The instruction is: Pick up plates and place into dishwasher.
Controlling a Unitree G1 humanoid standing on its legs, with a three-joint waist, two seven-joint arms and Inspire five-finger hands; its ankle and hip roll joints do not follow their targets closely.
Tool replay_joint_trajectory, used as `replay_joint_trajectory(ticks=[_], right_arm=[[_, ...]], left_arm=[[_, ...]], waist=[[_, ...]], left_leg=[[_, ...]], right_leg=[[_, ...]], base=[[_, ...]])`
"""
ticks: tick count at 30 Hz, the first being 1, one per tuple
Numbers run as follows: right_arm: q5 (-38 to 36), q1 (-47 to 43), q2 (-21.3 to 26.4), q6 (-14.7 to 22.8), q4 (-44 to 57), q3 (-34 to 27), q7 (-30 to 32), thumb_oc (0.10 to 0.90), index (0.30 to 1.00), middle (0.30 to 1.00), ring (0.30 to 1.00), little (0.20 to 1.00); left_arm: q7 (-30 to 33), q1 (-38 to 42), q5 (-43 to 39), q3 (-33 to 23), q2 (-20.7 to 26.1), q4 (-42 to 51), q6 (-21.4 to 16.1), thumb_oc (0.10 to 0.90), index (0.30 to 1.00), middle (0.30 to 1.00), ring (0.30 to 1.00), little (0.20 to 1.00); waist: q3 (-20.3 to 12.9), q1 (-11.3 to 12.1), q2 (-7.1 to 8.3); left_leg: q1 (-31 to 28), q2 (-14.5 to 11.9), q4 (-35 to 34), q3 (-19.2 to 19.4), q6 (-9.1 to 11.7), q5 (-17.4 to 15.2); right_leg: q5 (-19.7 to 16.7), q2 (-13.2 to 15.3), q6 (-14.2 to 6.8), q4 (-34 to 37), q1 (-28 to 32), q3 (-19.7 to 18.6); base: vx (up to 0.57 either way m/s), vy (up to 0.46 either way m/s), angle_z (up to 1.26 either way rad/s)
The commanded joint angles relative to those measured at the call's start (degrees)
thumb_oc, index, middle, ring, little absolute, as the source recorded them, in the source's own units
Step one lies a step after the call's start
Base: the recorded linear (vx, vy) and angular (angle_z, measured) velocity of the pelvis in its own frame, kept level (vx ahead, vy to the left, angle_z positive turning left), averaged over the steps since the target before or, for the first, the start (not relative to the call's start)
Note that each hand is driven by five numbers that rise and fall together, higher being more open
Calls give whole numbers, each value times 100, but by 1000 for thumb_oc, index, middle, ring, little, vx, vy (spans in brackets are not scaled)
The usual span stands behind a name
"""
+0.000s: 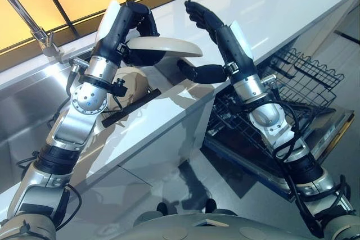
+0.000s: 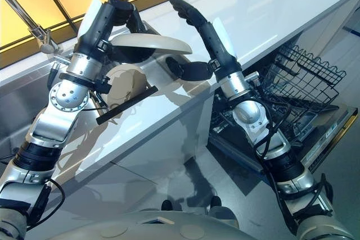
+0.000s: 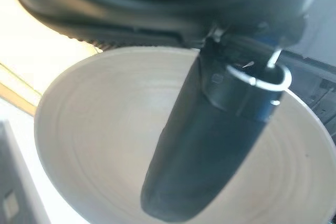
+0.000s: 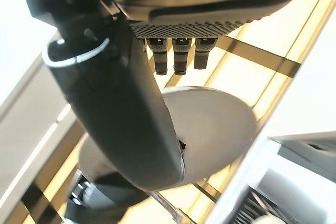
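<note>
Gripping a cream plate (image 1: pixel 169 45) w/ fingers curled over its rim and thumb under it, the left hand (image 1: pixel 130 23) holds it level above the white counter (image 1: pixel 264 9), near the sink (image 1: pixel 28 105). Right hand (image 1: pixel 207 23) is just beside the plate's far edge, fingers straight and spread wide, thumb low, not touching as far as I can tell. Dishwasher rack (image 1: pixel 298 77) stands pulled out at right, below counter level. A second plate (image 2: pixel 125 85) sits below the left wrist.
</note>
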State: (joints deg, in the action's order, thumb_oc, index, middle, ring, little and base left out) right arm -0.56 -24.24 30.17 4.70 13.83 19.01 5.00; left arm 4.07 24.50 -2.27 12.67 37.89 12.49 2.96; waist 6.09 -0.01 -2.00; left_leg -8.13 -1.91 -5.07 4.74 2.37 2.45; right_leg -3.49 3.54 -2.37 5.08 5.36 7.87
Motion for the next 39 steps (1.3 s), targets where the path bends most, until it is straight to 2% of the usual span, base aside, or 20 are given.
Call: replay_joint_trajectory(ticks=[1,12,19,20,21,30,35,39], right_arm=[[5,-821,-140,257,601,69,280,100,300,300,300,200],[28,-809,-147,80,557,93,267,100,300,300,300,200],[111,-636,18,69,526,-86,358,100,300,300,300,200],[112,-627,26,69,529,-98,368,100,300,300,300,200],[155,-568,53,103,519,-169,464,100,300,300,300,200],[542,-308,174,389,506,-659,1159,100,300,300,300,200],[664,-116,284,579,402,-1054,1554,100,300,300,300,200],[638,45,448,680,345,-1399,1783,100,300,300,300,200]], left_arm=[[146,921,-79,152,-33,41,-318,100,300,300,300,200],[105,945,-90,190,-92,219,-424,100,300,300,300,200],[279,867,60,-37,39,352,-610,100,300,300,300,200],[285,859,69,-49,43,360,-606,240,420,420,420,340],[268,809,83,-113,74,370,-547,800,900,900,900,900],[-458,334,-844,-356,171,566,-613,800,900,900,900,900],[-427,-45,-1053,-695,197,607,-809,800,900,900,900,900],[-141,-456,-1026,-1057,228,502,-781,800,900,900,900,900]], waist=[[-514,6,194],[-530,0,219],[-524,-2,226],[-524,-3,226],[-520,-2,224],[-510,22,190],[-510,37,189],[-503,66,208]], left_leg=[[189,499,7,15,-228,-284],[203,516,7,-22,-233,-283],[226,546,7,-83,-245,-282],[226,547,7,-85,-245,-282],[225,550,7,-90,-244,-286],[208,563,7,-77,-257,-293],[210,558,7,-56,-256,-299],[201,565,7,-88,-264,-309]], right_leg=[[287,77,-415,-389,-46,34],[268,50,-400,-357,-44,-4],[270,46,-407,-374,-67,-40],[270,47,-407,-375,-68,-41],[265,51,-411,-375,-70,-40],[222,71,-452,-357,-76,-46],[208,79,-465,-358,-88,-43],[205,77,-465,-347,-81,-48]], base=[[0,0,0],[0,0,0],[0,0,0],[0,0,0],[0,0,0],[0,1,0],[0,0,0],[0,0,0]])
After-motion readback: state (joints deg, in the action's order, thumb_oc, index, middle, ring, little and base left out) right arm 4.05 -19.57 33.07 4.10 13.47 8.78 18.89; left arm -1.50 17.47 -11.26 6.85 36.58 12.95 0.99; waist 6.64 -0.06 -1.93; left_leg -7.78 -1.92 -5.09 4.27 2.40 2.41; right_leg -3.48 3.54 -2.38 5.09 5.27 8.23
